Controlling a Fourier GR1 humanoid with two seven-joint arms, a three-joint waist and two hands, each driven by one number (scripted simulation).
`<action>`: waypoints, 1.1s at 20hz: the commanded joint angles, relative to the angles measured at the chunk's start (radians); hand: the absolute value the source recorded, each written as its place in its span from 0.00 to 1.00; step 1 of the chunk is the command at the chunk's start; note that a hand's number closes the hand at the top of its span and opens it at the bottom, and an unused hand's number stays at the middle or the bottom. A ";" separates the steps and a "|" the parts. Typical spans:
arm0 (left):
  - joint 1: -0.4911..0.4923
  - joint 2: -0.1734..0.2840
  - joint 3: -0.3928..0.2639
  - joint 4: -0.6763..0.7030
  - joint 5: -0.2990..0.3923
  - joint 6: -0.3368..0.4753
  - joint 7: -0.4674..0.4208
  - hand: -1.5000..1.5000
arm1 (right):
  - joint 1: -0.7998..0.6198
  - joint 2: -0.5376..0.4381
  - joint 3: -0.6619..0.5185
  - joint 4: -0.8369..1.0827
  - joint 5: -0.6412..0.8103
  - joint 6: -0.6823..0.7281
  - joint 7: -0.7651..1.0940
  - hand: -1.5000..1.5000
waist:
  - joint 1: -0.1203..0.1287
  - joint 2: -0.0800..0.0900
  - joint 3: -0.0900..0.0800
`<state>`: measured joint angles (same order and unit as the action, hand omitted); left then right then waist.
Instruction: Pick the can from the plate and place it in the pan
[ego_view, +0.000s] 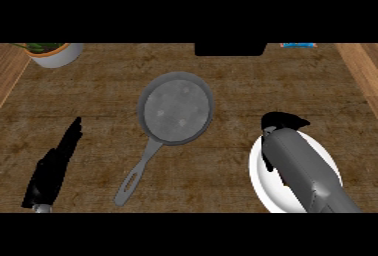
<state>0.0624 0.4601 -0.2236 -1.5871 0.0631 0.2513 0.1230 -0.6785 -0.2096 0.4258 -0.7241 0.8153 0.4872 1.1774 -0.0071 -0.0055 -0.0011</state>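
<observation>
A grey frying pan (177, 107) lies mid-counter with nothing in it, its handle (136, 177) pointing toward the lower left. At the right sits a white plate (262, 186), largely covered by my right forearm. My right hand (284, 121) hangs over the plate's far rim, turned downward. No can shows anywhere; whatever is under the hand is hidden. My left hand (53, 167) rests open at the left, fingers straight and pointing away, well clear of the pan.
A white pot with a green plant (55, 54) stands at the back left. A black block (230, 48) and a small blue item (298, 45) sit along the back edge. Light wooden borders run down both sides of the counter.
</observation>
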 joint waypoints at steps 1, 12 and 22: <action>-0.012 -0.024 0.022 0.068 -0.003 -0.010 -0.052 0.50 | 0.048 0.003 -0.012 -0.056 0.025 0.045 0.185 0.00 | -0.007 0.001 0.000; -0.040 -0.066 0.016 0.043 -0.055 -0.024 0.010 0.50 | 0.176 0.048 -0.092 -0.183 0.109 -0.033 0.130 1.00 | -0.003 0.003 0.001; 0.005 -0.054 0.048 0.017 -0.051 -0.019 0.017 0.50 | 0.464 0.099 -0.162 -0.684 -0.024 -0.206 -0.213 1.00 | -0.037 -0.007 0.000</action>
<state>0.0805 0.4222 -0.1709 -1.5839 0.0305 0.2167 0.1254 -0.3442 -0.1343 0.2491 -1.2107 0.8240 0.3241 0.9728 -0.0364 -0.0185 -0.0086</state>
